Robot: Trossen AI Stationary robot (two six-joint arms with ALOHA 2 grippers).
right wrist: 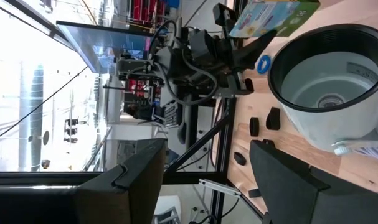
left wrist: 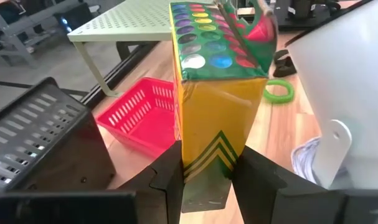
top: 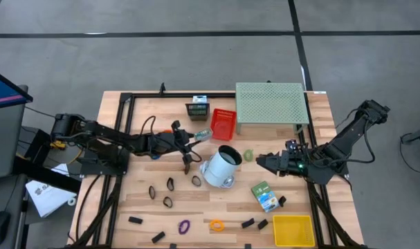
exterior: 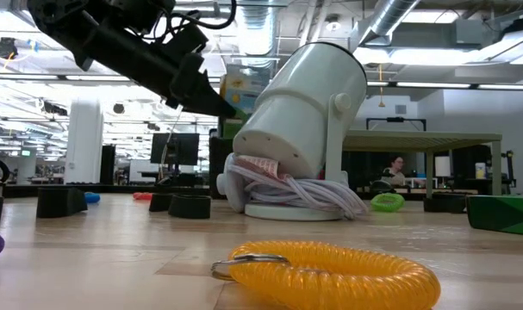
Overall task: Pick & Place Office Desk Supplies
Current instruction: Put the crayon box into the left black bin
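Note:
My left gripper [top: 196, 136] is near the table's middle, shut on a yellow-green crayon box [left wrist: 213, 106] next to the red basket [top: 223, 123]. A second crayon box [top: 265, 196] lies flat on the table toward the near right. Rubber-band rings [top: 167, 192] and black binder clips [top: 135, 220] lie scattered over the near half, with a yellow coiled ring [exterior: 330, 271] nearest the front. My right gripper [top: 259, 160] is open and touches nothing, just right of a tilted white cylinder [top: 220, 166] and facing its open mouth [right wrist: 329, 81]. My left gripper pinches the crayon box between its two fingers at the box's lower end [left wrist: 204, 177], one finger [left wrist: 167, 180] on each side of the yellow chevron face. The fingers come almost level from the table's left. The box is lifted clear of the table and stands up from the fingers.
A pale green perforated shelf [top: 272, 104] stands at the far right, a black basket [top: 197, 111] beside the red one, and a yellow bin [top: 293, 229] at the near right corner. The white cylinder rests on a bundle of white cord [exterior: 295, 189]. A green ring [top: 248, 155] lies by it.

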